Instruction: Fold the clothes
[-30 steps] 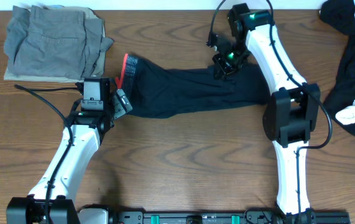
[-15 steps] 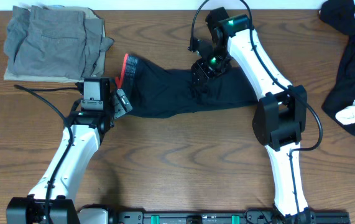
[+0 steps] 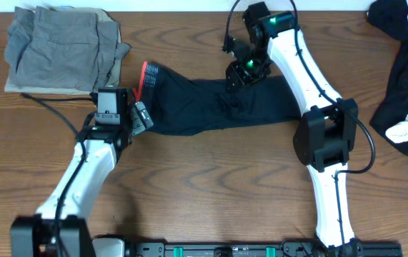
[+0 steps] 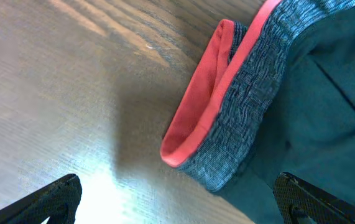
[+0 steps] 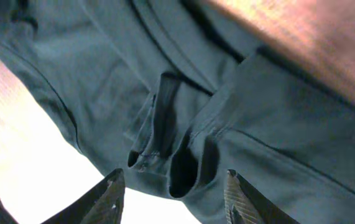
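Since a second ago the right jaws have slid left along the upper edge of the long black fabric garment (image 3: pixel 204 107) and parted. They now stand roughly half open above a puckered ridge of cloth (image 5: pixel 165 124), gripping nothing. The left jaws are spread wide and empty over bare wood, just beside the garment's heather-grey and coral-red edge band (image 4: pixel 245 106). The garment lies stretched across the middle of the brown wood-grain surface (image 3: pixel 211 193), band at centre left, far end under the white right arm (image 3: pixel 296 61).

The step looks like a re-grip before carrying the right end over. It would go best if the right jaws close on one flat edge rather than the bunched ridge, while the left jaws pin the band.

Only the left wrist view shows the band's red lining curled open. Only the overhead view shows the folded grey trousers (image 3: pixel 61 50) at upper left and a black-and-white heap (image 3: pixel 404 78) at upper right.
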Controlling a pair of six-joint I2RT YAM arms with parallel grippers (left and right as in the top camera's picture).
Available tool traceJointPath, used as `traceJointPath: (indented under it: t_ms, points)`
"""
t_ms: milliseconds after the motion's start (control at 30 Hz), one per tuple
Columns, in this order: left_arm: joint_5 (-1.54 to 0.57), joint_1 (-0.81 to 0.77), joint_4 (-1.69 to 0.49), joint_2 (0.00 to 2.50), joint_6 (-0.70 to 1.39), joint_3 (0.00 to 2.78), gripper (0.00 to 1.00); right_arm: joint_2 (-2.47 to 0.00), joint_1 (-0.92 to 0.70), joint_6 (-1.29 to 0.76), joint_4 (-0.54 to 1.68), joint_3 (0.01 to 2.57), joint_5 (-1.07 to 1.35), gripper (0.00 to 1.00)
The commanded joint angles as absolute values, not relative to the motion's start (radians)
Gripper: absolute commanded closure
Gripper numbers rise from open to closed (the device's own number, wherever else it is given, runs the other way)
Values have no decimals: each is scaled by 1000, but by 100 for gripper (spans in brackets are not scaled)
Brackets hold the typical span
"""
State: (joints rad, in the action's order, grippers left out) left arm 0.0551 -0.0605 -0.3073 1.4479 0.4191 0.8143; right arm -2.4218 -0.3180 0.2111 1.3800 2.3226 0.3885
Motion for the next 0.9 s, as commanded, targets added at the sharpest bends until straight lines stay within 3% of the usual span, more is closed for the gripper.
traceJointPath:
  t_ms: [0,233,400,700,867]
  points:
    - [28,-51,-255,1531,323,833,0,-2425,-289,207,1380,2382,393,47]
    - [-76,5,-37,1663,281,833,0,-2425,-265,207,1394,2409,392,46]
    - [-292,91,81,1780,280,860,0,-2425,-261,218,1402,2409,392,46]
    - [-573,132,49,1951,262,1040,1,-2425,-261,218,1404,2409,391,45]
    - [-601,125,-48,1958,248,1061,3,-2425,-261,218,1406,2409,362,45]
